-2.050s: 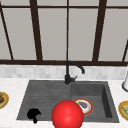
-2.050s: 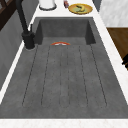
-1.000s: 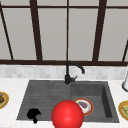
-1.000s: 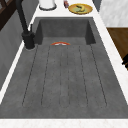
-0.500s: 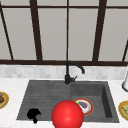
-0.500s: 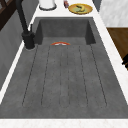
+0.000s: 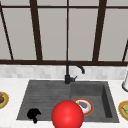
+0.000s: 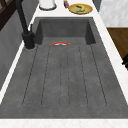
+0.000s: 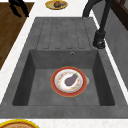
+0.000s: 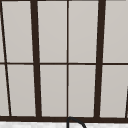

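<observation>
Dark grey speckled stone-look sink [image 9: 30,75]: matt, rough, w/ ribbed drainboard. Black curved tap [image 7: 71,72]: matt metal finish seen. White worktop [image 8: 110,50]: faintly marbled, smooth. Red-rimmed round plate [image 9: 56,87]: glazed ceramic look. Brown floor [image 9: 10,30]: wood grain noted.

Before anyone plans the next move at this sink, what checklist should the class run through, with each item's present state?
1. Left hand apart from all dishes: ok, it hangs off the drainboard's front edge.
2. Plate flat on the basin floor: ok.
3. Eggplant lying on that plate: ok.
4. Faucet apart from the plate: ok, it stands at the back rim.
5. Front view of the plate unobstructed: not ok, a red ball covers part of its rim.
</observation>
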`<state>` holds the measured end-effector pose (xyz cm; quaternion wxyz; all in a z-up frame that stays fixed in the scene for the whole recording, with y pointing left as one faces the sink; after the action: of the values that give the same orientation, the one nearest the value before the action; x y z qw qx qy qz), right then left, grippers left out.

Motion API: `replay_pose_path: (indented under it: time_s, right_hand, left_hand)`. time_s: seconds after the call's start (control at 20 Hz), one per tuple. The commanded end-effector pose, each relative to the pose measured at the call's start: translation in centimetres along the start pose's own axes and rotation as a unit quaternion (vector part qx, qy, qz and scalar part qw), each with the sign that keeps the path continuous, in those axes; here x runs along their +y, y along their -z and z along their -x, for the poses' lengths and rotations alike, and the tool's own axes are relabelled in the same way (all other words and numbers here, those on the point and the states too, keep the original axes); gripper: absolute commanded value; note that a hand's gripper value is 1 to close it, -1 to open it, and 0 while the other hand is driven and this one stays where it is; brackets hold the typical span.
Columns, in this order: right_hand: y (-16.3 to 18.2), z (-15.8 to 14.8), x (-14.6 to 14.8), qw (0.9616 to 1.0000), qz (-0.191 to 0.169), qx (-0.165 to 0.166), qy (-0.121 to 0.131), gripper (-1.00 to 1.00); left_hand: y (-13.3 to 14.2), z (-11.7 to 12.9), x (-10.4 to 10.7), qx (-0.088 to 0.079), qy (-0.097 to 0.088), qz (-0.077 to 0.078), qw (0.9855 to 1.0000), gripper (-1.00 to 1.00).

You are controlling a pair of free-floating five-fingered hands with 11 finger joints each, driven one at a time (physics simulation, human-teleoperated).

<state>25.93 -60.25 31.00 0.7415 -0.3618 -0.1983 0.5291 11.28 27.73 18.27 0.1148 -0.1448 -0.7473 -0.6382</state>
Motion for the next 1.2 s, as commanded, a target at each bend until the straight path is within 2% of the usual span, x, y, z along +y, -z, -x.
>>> replay_pose_path:
  time_s: [0.0, 0.25, 0.45, 0.65, 0.85, 1.05, 1.15]
  right_hand:
    - [-0.8, -0.8, 0.6, 0.9994, -0.004, -0.034, -0.008, -1.00]
    - [-1.7, -1.9, 1.4, 0.9986, -0.009, -0.052, -0.010, -1.00]
    - [-1.7, -2.7, 3.5, 0.9967, 0.000, -0.081, -0.003, -1.00]
    - [-0.5, -3.0, 6.9, 0.9936, 0.031, -0.109, 0.000, -1.00]
    - [0.8, -2.9, 9.6, 0.9886, 0.050, -0.142, -0.003, -1.00]
    - [2.4, -2.6, 9.5, 0.9858, 0.061, -0.156, 0.014, -1.00]
    - [3.1, -2.8, 9.6, 0.9845, 0.058, -0.165, 0.014, -1.00]
  left_hand:
    - [0.0, 0.0, 0.0, 0.000, 0.000, 0.000, 1.0000, 0.00]
    - [0.0, 0.0, 0.0, 0.000, 0.000, 0.000, 1.0000, 0.00]
    - [0.0, 0.0, 0.0, 0.000, 0.000, 0.000, 1.0000, 0.00]
    - [0.0, 0.0, 0.0, 0.000, 0.000, 0.000, 1.0000, 0.00]
    - [0.0, 0.0, 0.0, 0.000, 0.000, 0.000, 1.0000, 0.00]
    - [0.0, 0.0, 0.0, 0.000, 0.000, 0.000, 1.0000, 0.00]
    - [0.0, 0.0, 0.0, 0.000, 0.000, 0.000, 1.0000, 0.00]
